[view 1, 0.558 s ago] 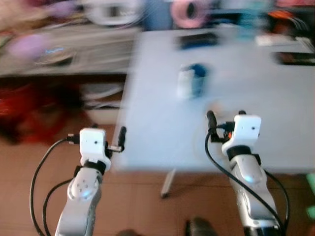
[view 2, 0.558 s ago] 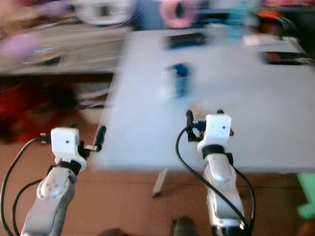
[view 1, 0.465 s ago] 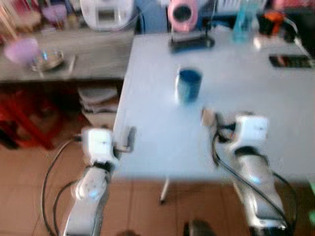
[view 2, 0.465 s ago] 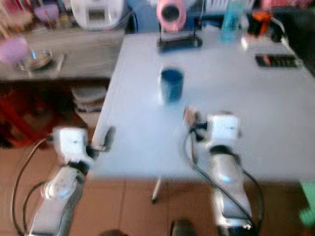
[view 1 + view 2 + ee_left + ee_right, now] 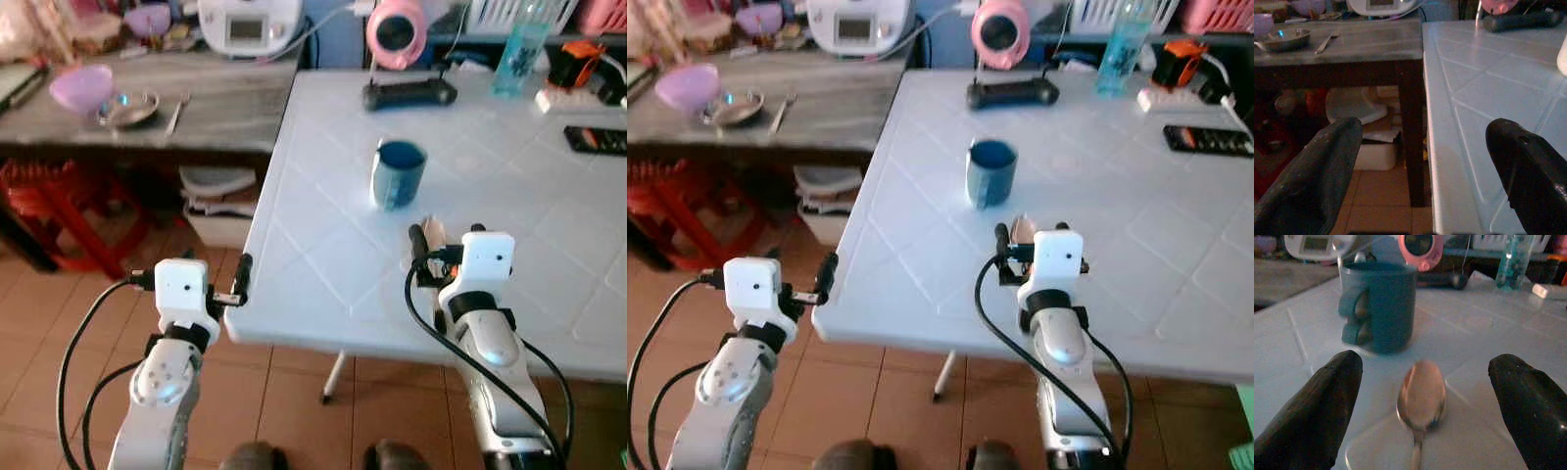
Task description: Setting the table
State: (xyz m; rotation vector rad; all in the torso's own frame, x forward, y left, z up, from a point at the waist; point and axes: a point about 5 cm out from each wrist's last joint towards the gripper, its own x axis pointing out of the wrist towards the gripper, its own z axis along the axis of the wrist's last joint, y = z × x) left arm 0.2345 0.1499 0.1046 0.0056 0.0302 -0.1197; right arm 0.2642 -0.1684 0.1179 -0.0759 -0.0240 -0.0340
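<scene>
The right claw [image 5: 1422, 431] hovers released over the counter [image 5: 323, 245], fingers spread around a spoon [image 5: 1421, 396] lying just before the mug [image 5: 397, 173], likely its setting, while the left claw [image 5: 1420, 171], also released, waits off the edge.

One mug [image 5: 397, 173], one spoon [image 5: 1421, 400].
</scene>
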